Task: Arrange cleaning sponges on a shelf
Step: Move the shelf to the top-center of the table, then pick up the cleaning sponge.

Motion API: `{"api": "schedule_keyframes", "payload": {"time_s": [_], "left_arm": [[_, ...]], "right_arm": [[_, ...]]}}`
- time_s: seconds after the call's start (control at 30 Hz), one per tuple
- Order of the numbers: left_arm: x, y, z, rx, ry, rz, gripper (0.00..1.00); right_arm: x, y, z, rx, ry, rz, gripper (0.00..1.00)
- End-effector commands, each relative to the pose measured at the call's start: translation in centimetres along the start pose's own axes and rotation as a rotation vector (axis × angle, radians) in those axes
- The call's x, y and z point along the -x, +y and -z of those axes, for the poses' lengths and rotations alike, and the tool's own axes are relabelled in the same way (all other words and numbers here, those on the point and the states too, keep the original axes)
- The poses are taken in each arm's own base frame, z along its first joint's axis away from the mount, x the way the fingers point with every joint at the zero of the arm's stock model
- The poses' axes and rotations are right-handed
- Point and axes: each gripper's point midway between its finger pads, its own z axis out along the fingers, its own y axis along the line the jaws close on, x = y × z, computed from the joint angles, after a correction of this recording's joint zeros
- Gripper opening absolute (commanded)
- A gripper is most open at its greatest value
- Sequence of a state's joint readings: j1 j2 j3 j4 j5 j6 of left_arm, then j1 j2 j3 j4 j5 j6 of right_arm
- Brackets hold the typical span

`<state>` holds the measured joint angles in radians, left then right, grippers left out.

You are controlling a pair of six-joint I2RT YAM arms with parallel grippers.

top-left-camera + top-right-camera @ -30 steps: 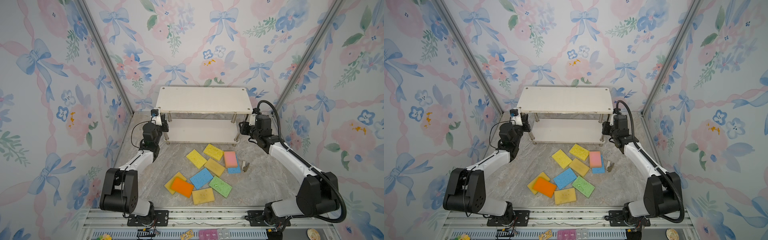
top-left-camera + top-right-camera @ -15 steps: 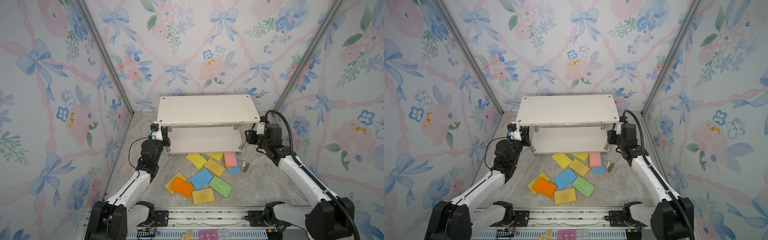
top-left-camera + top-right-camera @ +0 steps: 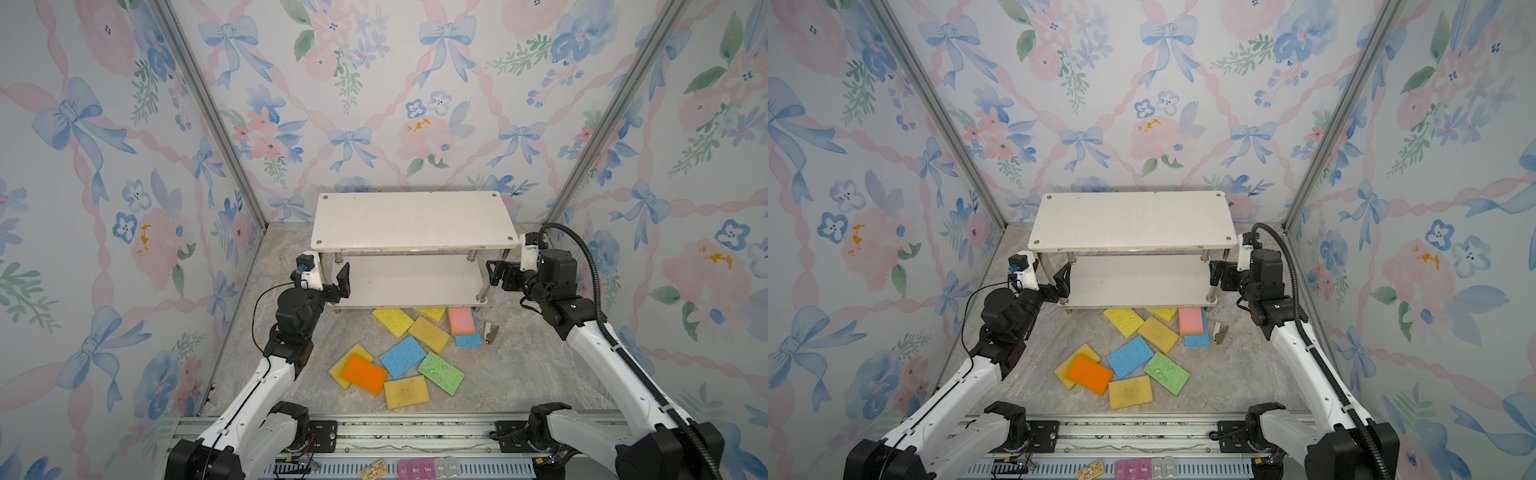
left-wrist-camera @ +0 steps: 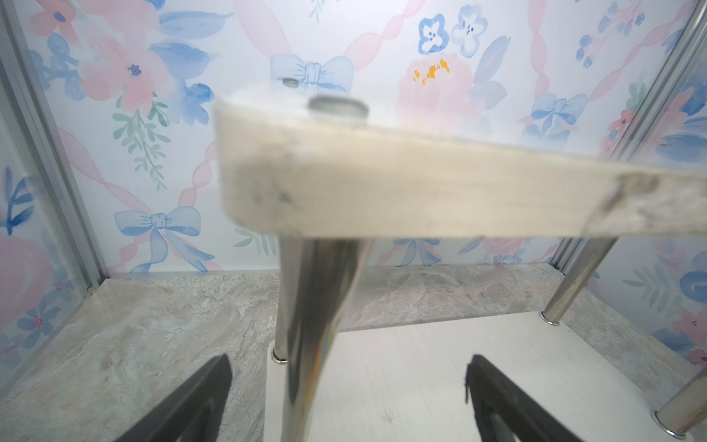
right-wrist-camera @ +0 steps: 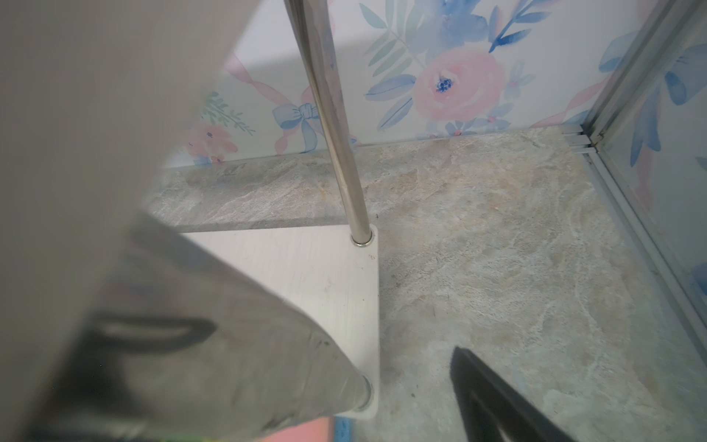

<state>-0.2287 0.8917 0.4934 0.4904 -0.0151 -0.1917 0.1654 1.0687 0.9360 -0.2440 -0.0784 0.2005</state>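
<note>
Shelf [image 3: 411, 220] nearer sponges [image 3: 402, 356]; left gripper [image 3: 332, 284], right gripper [image 3: 496, 274] newly spread, straddled legs [image 4: 313, 306] clear only from wrists

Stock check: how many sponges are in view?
10, all on the floor before the shelf: bright yellow, yellow partly under the lower board, mustard, pink atop blue, central blue, green, front mustard, orange atop leftmost yellow.

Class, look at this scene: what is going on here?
Two robot arms are at the shelf, one at each end. The left claw and right claw both stand open at its front legs, gripping nothing. The sponges lie scattered on the floor in front; none is on the shelf.
</note>
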Motion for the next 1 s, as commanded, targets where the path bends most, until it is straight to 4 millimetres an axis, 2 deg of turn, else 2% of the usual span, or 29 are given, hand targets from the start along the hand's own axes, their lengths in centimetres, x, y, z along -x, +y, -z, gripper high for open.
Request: {"api": "schedule_keyframes", "payload": {"time_s": [0.0,0.1,0.27,0.33,0.43,0.57,0.7,0.8,0.97], "left_arm": [[-0.6,0.2,1.6,0.014,0.025,0.032,0.98],[-0.5,0.5,3.2,0.032,0.037,0.078,0.98],[-1.0,0.2,5.7,0.025,0.096,0.247,0.98],[-1.3,0.0,6.6,0.018,0.107,0.333,0.98],[-2.5,-0.7,7.6,-0.018,0.139,0.475,0.98],[-5.8,-2.3,7.8,-0.077,0.268,0.567,0.98],[-8.1,-2.8,7.7,-0.069,0.348,0.597,0.98],[-9.6,-2.9,7.4,-0.052,0.41,0.606,0.98],[-14.2,-3.4,7.1,-0.004,0.593,0.601,0.98]], "right_arm": [[0.1,0.4,2.7,-0.004,0.026,-0.007,0.97],[-0.7,-0.9,4.6,-0.088,0.06,-0.039,0.97],[-2.4,-0.1,7.6,-0.042,0.091,-0.105,0.97],[-4.0,0.6,8.3,-0.006,0.16,-0.15,0.97],[-7.4,1.9,8.8,0.055,0.304,-0.211,0.97],[-11.7,2.6,9.0,0.032,0.41,-0.199,0.97],[-14.5,2.6,8.4,-0.017,0.463,-0.169,0.97],[-15.5,3.2,7.3,-0.025,0.501,-0.166,0.97],[-16.0,3.8,5.0,-0.037,0.557,-0.117,0.97]]}}
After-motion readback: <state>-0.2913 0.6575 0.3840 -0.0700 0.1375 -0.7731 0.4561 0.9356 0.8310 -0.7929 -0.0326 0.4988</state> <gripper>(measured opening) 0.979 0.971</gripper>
